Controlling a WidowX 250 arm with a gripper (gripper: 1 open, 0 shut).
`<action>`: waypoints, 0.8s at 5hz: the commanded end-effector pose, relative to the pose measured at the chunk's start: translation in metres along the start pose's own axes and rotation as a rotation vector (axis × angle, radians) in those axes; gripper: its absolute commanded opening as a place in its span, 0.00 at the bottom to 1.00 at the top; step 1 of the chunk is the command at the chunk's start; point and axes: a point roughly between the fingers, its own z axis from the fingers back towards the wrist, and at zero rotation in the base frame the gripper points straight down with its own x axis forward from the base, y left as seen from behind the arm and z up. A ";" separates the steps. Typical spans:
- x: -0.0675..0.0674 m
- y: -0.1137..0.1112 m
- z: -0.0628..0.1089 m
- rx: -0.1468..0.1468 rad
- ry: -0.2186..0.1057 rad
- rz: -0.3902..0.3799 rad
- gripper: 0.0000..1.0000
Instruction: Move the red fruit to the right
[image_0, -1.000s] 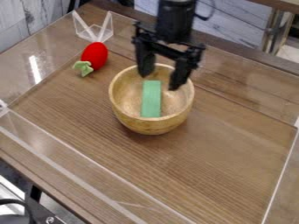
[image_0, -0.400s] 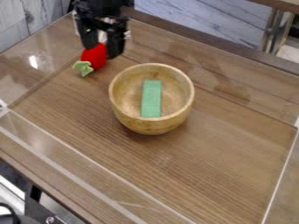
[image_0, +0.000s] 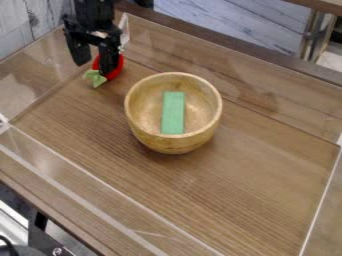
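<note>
The red fruit (image_0: 112, 67) lies on the wooden table at the upper left, its green leafy top (image_0: 96, 77) pointing toward the lower left. My black gripper (image_0: 94, 55) hangs straight down right over it, open, with its fingers (image_0: 78, 52) reaching down around the fruit's upper left part. Much of the fruit is hidden behind the fingers. I cannot tell whether the fingers touch it.
A wooden bowl (image_0: 171, 134) with a flat green block (image_0: 174, 110) inside stands in the middle of the table, right of the fruit. A clear plastic wall (image_0: 27, 60) runs along the left edge. Bare tabletop stretches to the right and front of the bowl.
My gripper has moved left from above the bowl to above the fruit and come lower, staying open. The fruit, bowl and green block have not moved.
</note>
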 end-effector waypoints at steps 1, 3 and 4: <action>0.010 0.020 0.013 0.038 -0.062 0.081 1.00; 0.031 0.032 0.007 0.043 -0.065 0.116 1.00; 0.025 0.026 0.005 0.040 -0.059 0.190 1.00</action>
